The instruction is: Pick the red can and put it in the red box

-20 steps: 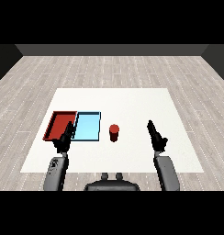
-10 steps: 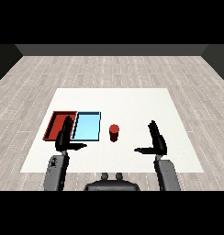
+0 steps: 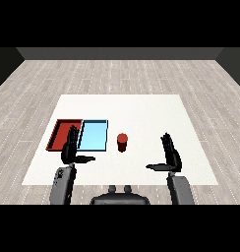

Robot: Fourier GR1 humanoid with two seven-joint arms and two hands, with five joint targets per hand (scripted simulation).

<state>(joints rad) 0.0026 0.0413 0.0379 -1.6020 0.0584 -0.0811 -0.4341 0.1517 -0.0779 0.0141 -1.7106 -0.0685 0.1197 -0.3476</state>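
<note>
The red tray (image 3: 60, 134) and light blue tray (image 3: 94, 134) lie side by side at the desk's (image 3: 141, 110) left. The left hand (image 3: 69, 149) hangs over their near edge, fingers straight and thumb out, much as a second ago. The red can (image 3: 122, 142) stands upright just right of the blue tray, untouched. The right hand (image 3: 170, 157) has moved slightly right and back, its thumb now swung toward the can, fingers spread and empty. It looks like preparation for a reach.

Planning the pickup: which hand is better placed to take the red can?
Probably the right hand: open, thumb pointing toward the red can, bare table between. The left hand hovers by the trays.
</note>
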